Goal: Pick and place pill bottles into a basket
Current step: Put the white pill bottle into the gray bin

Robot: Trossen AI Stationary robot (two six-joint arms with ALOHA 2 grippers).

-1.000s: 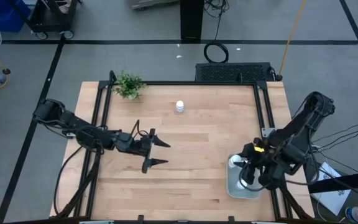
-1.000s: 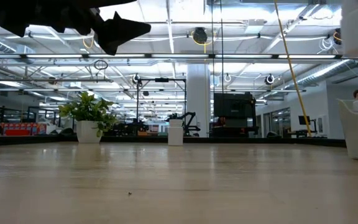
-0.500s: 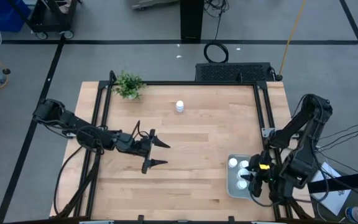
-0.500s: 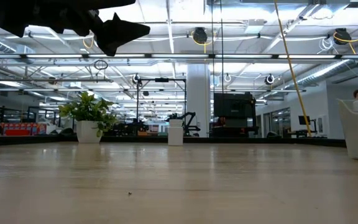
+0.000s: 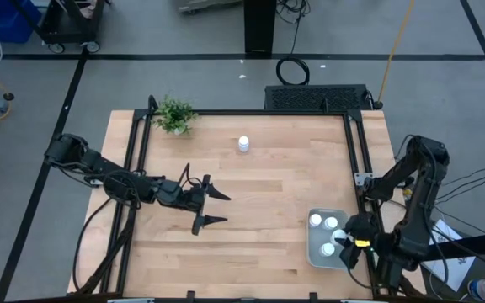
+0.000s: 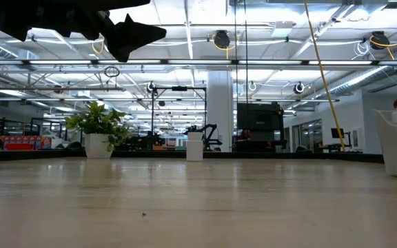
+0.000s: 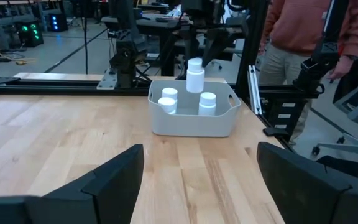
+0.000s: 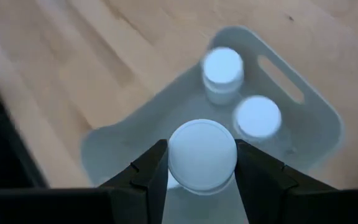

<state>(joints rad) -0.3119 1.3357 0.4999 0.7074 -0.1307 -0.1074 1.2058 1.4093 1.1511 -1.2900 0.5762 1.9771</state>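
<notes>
The pale blue-grey basket (image 5: 314, 252) stands at the table's near right; it also shows in the left wrist view (image 7: 194, 121). Three white pill bottles stand upright in it (image 7: 207, 103), (image 7: 166, 104), (image 7: 169, 94). My right gripper (image 8: 202, 180) is above the basket, shut on a fourth pill bottle (image 7: 195, 74). A fifth bottle (image 5: 243, 144) stands alone on its base at the table's far middle. My left gripper (image 5: 217, 206) hovers open and empty over the table's left middle. My right gripper pinches the pill bottle between its two fingers (image 8: 148, 174), on opposite sides of its cap end (image 8: 174, 158). The fingers come from above, pointing down. The bottle hangs upright over the basket, higher than the bottles standing in it.
A small green potted plant (image 5: 173, 114) stands at the table's far left corner. A dark rail frame (image 5: 356, 160) runs along the table's edges. A person (image 7: 309, 31) stands beyond the table's right side. Bare wood lies between the two grippers.
My right gripper has carried its bottle toward the table's near edge, staying over the basket; the bottle has gone out of the low view. The three bottles in the basket now show from above.
</notes>
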